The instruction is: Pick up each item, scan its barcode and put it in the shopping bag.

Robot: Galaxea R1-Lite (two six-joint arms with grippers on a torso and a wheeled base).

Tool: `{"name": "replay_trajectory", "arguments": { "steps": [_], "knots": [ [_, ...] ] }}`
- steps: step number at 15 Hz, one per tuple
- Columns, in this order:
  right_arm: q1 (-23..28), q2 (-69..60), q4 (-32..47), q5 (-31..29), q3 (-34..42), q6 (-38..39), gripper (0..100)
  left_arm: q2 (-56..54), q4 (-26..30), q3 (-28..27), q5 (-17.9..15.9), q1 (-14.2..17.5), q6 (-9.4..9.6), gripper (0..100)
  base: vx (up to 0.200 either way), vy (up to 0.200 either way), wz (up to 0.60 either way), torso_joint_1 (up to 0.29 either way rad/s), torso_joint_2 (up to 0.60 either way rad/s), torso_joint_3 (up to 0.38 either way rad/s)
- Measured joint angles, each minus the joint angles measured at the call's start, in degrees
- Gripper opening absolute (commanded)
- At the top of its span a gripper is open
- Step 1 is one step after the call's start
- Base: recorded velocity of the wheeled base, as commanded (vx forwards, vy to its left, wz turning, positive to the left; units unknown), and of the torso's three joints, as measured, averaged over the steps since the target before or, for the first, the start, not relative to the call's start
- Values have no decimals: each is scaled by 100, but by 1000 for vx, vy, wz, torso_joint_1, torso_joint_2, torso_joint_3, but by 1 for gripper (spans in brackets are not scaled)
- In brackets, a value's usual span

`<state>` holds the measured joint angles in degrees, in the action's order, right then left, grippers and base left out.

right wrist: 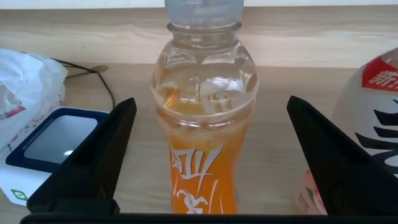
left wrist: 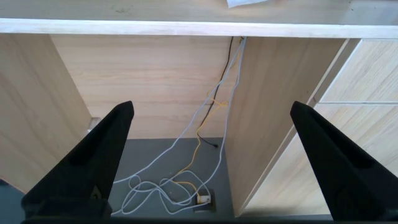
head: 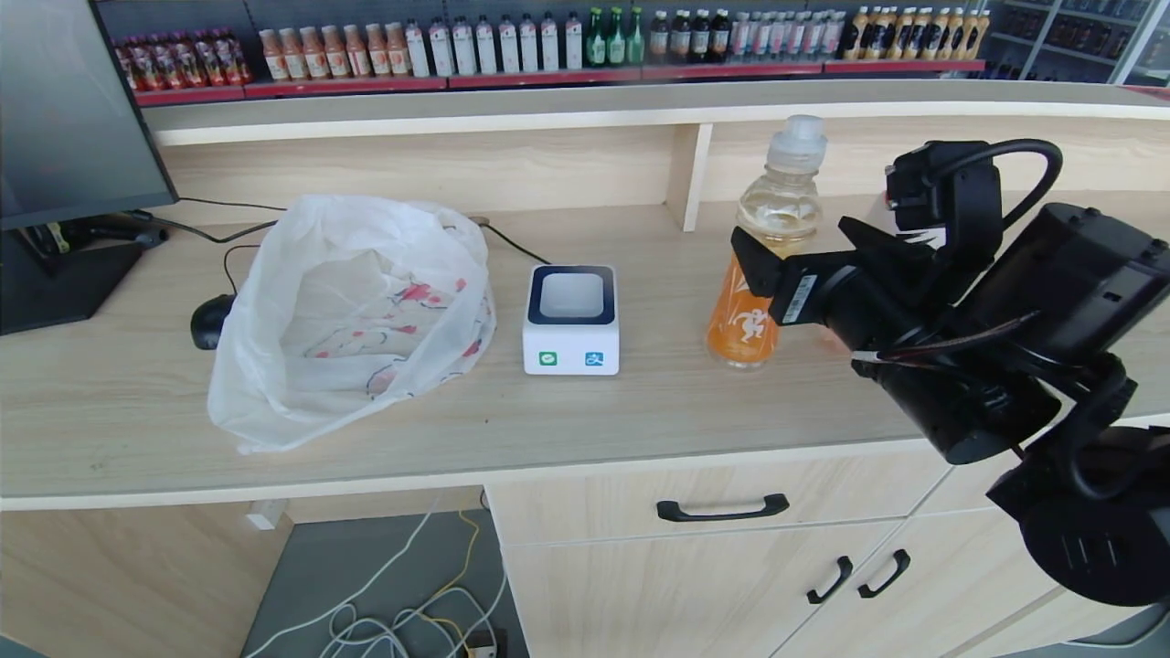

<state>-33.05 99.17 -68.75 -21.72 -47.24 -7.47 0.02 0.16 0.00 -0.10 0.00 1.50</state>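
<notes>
At the right jaws: spread wide open, gripping nothing, one dark finger on each side of the bottle (right wrist: 200, 124) with a visible gap on both sides. Fingers (right wrist: 93, 162) level with the middle of the bottle. Bottle upright on the worktop (head: 640, 411), mostly full of pale drink, with an orange label, pale cap on, standing just to the right of the scanner (head: 571, 320). Just beside the bottle on its right, a white packaged item (right wrist: 373, 106) with red and black print, mostly cut off. Scanner white with a dark blue frame, placed between the bottle and the shopping bag (head: 347, 311). Shopping bag white, open, slumped on the worktop; black mouse (head: 210, 320) just beside its left edge.

At the left jaws: open as well, holding nothing, higher than the worktop, facing a recess with loose cables (left wrist: 180, 180) on the floor.
</notes>
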Motion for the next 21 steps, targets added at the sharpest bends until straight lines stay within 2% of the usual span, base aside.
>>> {"name": "replay_trajectory", "arguments": {
  "steps": [10, 17, 21],
  "knots": [
    [299, 247, -16, 123, 144, 157, 100, 0, -2, 0, 2, 0, 0, 100, 0, 0, 0, 0, 0, 0],
    [447, 402, -13, 611, 77, 143, 100, 0, -2, 0, 0, 0, 0, 100, 0, 0, 0, 0, 0, 0],
    [458, 511, -11, 642, -17, 124, 100, 0, -2, 0, 0, 0, 0, 100, 0, 0, 0, 0, 0, 0]
  ]
}}
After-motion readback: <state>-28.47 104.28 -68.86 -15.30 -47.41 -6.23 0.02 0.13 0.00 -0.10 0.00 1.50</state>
